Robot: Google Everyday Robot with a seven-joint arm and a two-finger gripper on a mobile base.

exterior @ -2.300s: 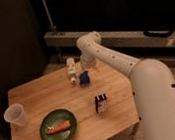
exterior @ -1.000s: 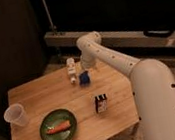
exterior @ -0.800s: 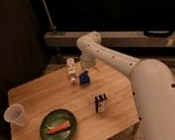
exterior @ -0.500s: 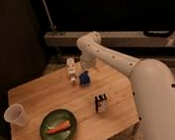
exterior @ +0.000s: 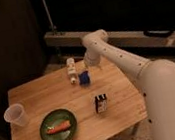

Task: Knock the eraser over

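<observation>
The eraser is a small dark block with a white lower part and reddish stripes. It stands upright on the wooden table, right of the green plate. My gripper hangs from the white arm at the table's far side, above and just right of the blue pad. It is well behind the eraser and apart from it.
A white bottle lies at the far edge beside the blue pad. A clear plastic cup stands at the left edge. The green plate holds a carrot. My arm's white body fills the right side.
</observation>
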